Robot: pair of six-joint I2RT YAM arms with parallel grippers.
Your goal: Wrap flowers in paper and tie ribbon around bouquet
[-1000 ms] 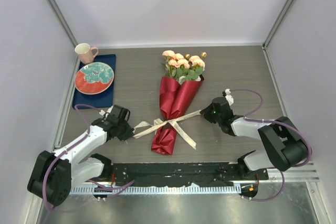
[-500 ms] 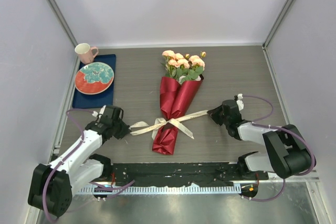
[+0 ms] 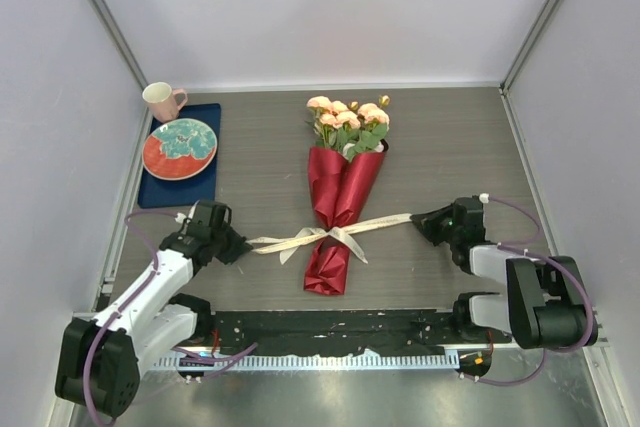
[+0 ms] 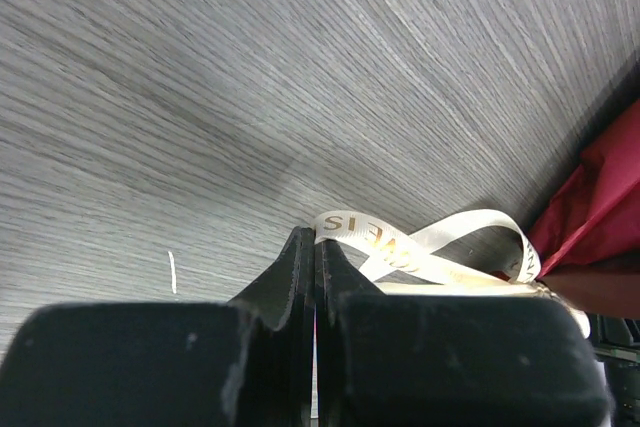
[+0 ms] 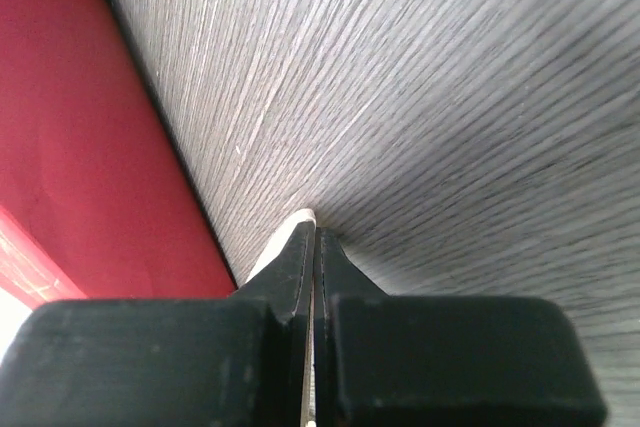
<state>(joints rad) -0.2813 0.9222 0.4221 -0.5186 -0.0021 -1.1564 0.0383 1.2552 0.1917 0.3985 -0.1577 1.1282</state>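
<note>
The bouquet lies upright in the middle of the table: pink-peach flowers (image 3: 349, 119) at the far end, a cone of red paper (image 3: 340, 209) round the stems. The cream ribbon (image 3: 326, 235) crosses the cone low down, knotted there, and stretches out to both sides. My left gripper (image 3: 238, 246) is shut on the ribbon's left end (image 4: 352, 223), close to the tabletop. My right gripper (image 3: 417, 218) is shut on the right end, whose tip (image 5: 303, 217) shows at the fingertips, with red paper (image 5: 95, 157) beside it.
A dark blue tray (image 3: 204, 187) at the far left holds a red and teal plate (image 3: 180, 147). A pink mug (image 3: 161, 100) stands behind it. White walls close in the table on three sides.
The right gripper has pulled outward along the table, farther right; the left one has hardly moved. The ribbon has drawn straighter and tighter across the cone.
</note>
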